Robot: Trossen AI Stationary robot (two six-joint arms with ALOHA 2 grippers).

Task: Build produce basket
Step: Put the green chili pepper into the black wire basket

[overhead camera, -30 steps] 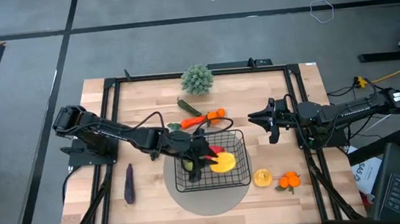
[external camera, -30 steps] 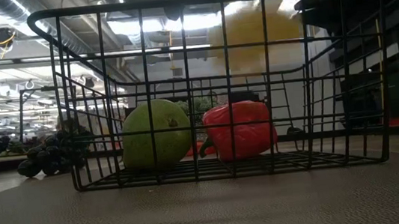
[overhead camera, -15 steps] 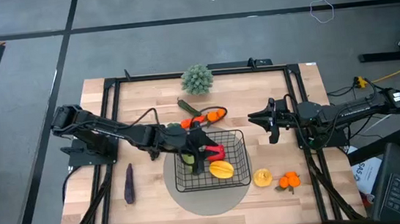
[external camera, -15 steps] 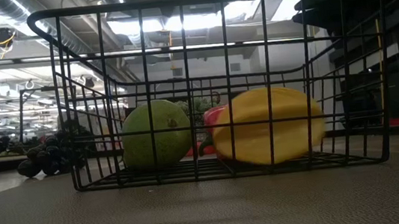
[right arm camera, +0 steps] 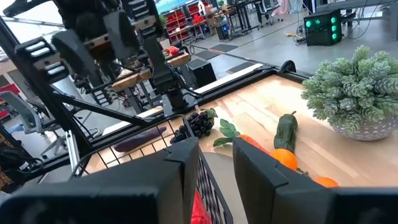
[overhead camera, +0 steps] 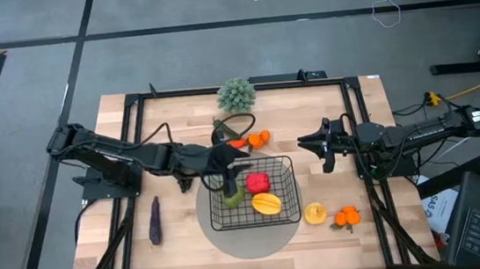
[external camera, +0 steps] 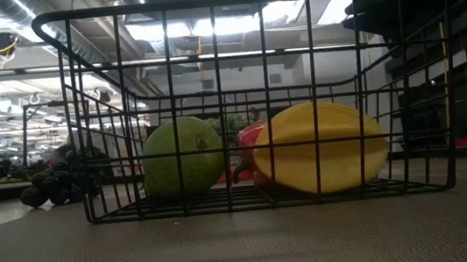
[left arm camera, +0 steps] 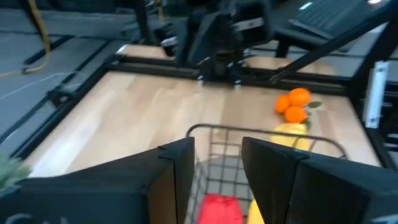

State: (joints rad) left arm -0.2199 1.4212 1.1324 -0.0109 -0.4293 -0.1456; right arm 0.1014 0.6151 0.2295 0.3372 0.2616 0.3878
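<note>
The black wire basket (overhead camera: 254,191) stands on a grey round mat (overhead camera: 248,237). In it lie a green pear (external camera: 184,157), a red pepper (overhead camera: 258,183) and a yellow ridged fruit (external camera: 319,148). My left gripper (overhead camera: 230,164) hovers open and empty over the basket's far-left corner; its wrist view looks between its fingers at the rim (left arm camera: 261,128) and the pepper (left arm camera: 217,207). My right gripper (overhead camera: 307,146) waits open to the right of the basket, above the table. Outside the basket lie a lemon (overhead camera: 316,213), oranges (overhead camera: 347,218), an eggplant (overhead camera: 154,220), a cucumber (right arm camera: 286,130), a carrot (overhead camera: 234,144) and grapes (external camera: 56,183).
A spiky grey-green plant (overhead camera: 236,93) stands at the table's far edge, behind the cucumber and carrot. A black frame (overhead camera: 132,118) runs around the wooden table top. Bare wood shows between the basket and the right arm, and at the near-left by the eggplant.
My left gripper let go of the yellow fruit, which dropped from rim height to the basket floor and now lies in front of the red pepper. The gripper then rose and moved toward the table's far side, from over the basket's middle to its far-left corner.
</note>
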